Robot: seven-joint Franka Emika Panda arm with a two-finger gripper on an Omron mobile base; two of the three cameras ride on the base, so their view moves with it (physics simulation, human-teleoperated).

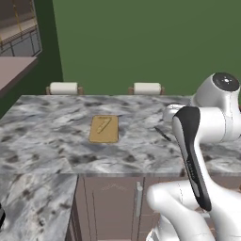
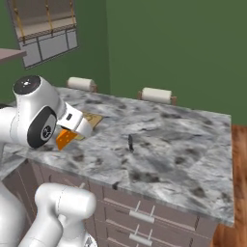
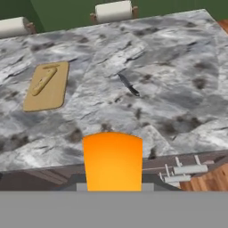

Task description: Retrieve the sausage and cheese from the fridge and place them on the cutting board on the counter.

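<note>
Pincer (image 2: 67, 136): closed on the cheese (image 3: 113, 161), an orange wedge that rises large at the bottom centre of the hand view; in the right base view the cheese (image 2: 64, 139) shows as an orange corner under the white hand, at the near left edge of the surface, just beside the board. The finger tips themselves are hidden behind the wedge. Arm (image 1: 190, 150): white with a dark band, folded over the near right part of the surface in the left base view. Board (image 1: 104, 128): tan, rectangular, flat on the surface, left of centre; in the hand view it lies at upper left (image 3: 47, 85), well apart from the cheese. Sausage (image 3: 44, 81): a thin pale-tan link lying slantwise on the board; its colour nearly matches the wood, and beside it in the left base view run thin marks I cannot make out. Knife (image 3: 128, 85): small, dark, thin, lying on bare stone right of the board, near mid-surface; also seen in the right base view (image 2: 130, 142). Surface (image 1: 52, 141): grey-and-white marbled stone over brown drawers (image 2: 140, 216) with silver handles. Stools (image 1: 64, 88): two white-cushioned seats at the far edge, against a green wall (image 1: 141, 37). Window (image 2: 46, 29): with blinds, upper left.
</note>
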